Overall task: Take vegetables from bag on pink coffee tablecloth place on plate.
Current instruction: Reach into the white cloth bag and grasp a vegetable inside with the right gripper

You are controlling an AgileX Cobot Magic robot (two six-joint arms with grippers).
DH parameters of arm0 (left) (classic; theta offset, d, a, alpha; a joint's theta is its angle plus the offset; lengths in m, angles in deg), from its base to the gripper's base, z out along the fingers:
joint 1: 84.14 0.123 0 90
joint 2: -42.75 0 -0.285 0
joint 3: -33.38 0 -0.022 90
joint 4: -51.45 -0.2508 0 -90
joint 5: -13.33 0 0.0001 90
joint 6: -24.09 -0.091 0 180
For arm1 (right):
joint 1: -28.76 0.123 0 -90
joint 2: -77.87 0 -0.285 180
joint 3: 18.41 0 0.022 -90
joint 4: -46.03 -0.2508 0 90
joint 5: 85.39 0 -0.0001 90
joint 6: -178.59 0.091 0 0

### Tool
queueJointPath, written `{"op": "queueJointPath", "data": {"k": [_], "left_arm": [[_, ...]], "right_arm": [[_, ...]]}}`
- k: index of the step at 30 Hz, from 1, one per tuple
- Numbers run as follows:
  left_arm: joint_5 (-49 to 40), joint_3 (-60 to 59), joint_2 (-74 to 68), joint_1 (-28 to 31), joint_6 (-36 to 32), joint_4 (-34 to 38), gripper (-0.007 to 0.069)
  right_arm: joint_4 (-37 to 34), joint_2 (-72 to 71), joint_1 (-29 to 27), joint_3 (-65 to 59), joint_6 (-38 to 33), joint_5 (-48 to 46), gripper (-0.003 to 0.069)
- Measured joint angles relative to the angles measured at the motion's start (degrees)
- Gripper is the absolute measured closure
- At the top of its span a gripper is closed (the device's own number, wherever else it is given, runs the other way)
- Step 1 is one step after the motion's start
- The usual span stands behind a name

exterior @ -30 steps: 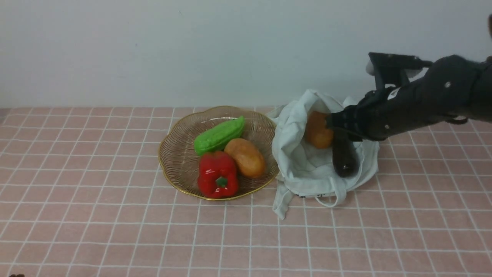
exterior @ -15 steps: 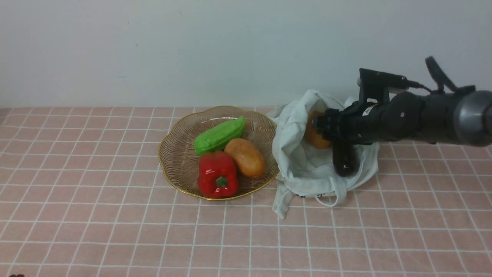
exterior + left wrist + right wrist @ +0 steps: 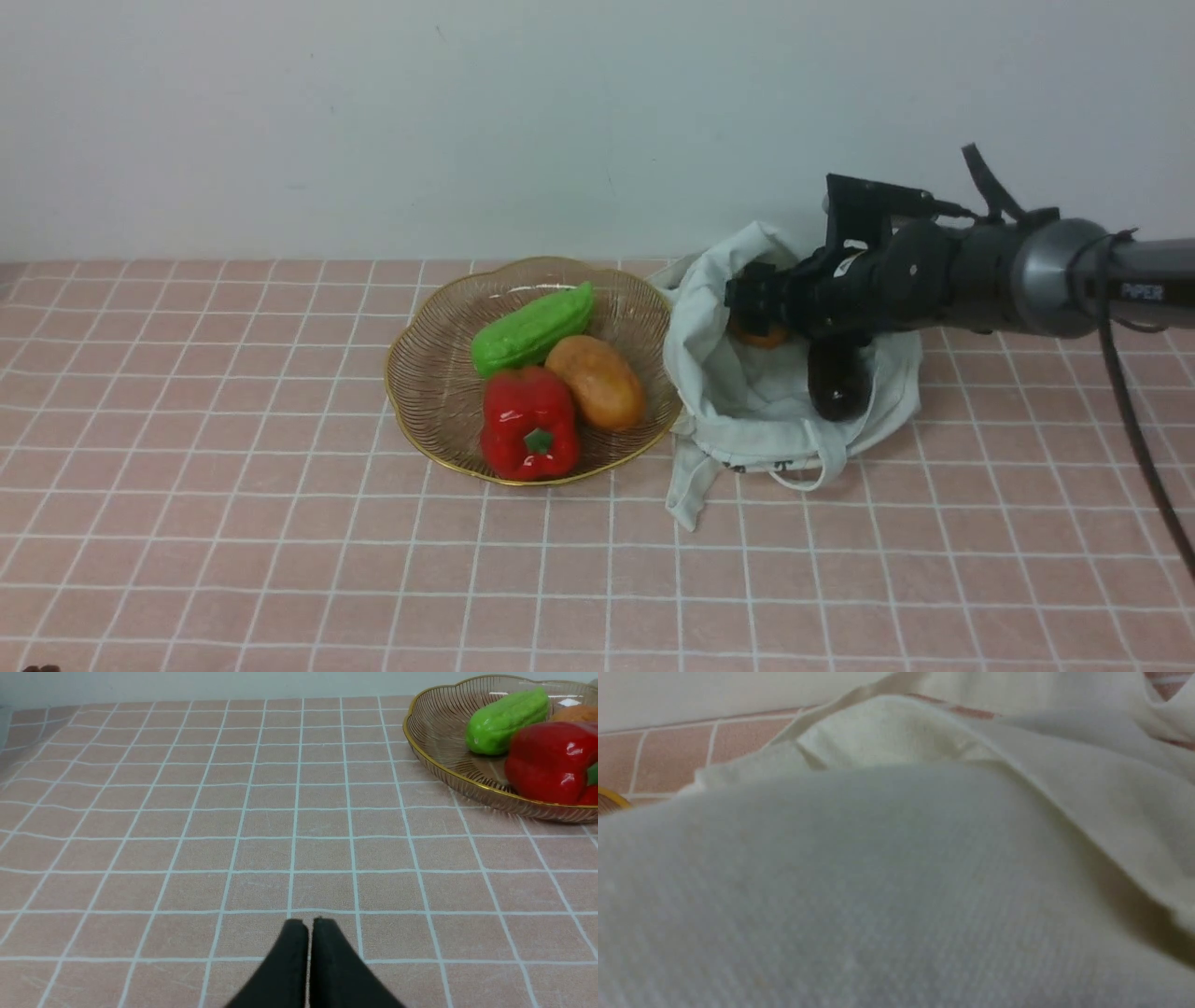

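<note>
A: Closest first, the left gripper (image 3: pixel 308 926)?
B: Low over the pink tablecloth (image 3: pixel 280 560), jaws pressed together, holding nothing.
A: And the plate (image 3: pixel 411 411)?
B: Mid-tabletop. The red pepper (image 3: pixel 527 425) is in front, the potato (image 3: pixel 597 381) beside it, the green gourd (image 3: pixel 532 329) behind.
A: Where's the bag (image 3: pixel 747 411)?
B: Just right of the plate, mouth open. The eggplant (image 3: pixel 837 383) is inside, and the orange item (image 3: pixel 761 336) by it is mostly hidden.
A: What about the right gripper (image 3: pixel 750 303)?
B: Inside the bag mouth, in front of the orange item. Cannot tell its opening or whether it holds anything; wrist view is all cloth.
</note>
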Motion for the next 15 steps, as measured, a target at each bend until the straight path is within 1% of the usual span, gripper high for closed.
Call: {"op": "queueJointPath", "data": {"k": [3, 7, 9, 11, 13, 15], "left_arm": [[0.0, 0.0, 0.0, 0.0, 0.0, 0.0, 0.0629], [0.0, 0.0, 0.0, 0.0, 0.0, 0.0, 0.0629], [0.0, 0.0, 0.0, 0.0, 0.0, 0.0, 0.0629], [0.0, 0.0, 0.0, 0.0, 0.0, 0.0, 0.0629], [0.0, 0.0, 0.0, 0.0, 0.0, 0.0, 0.0629], [0.0, 0.0, 0.0, 0.0, 0.0, 0.0, 0.0629]], "right_arm": [[0.04, 0.5, 0.06, 0.06, 0.0, 1.15, 0.0123], [0.04, 0.58, 0.06, 0.06, 0.0, 1.46, 0.0179], [0.07, 0.58, 0.06, 0.13, 0.0, 1.24, 0.0179], [0.36, 0.1, 0.0, 0.19, 0.0, -0.3, 0.0179], [0.94, -1.35, -0.49, 0.19, 0.0, -4.72, 0.0179], [1.44, -2.44, -0.75, 0.13, 0.0, -7.17, 0.0179]]}}
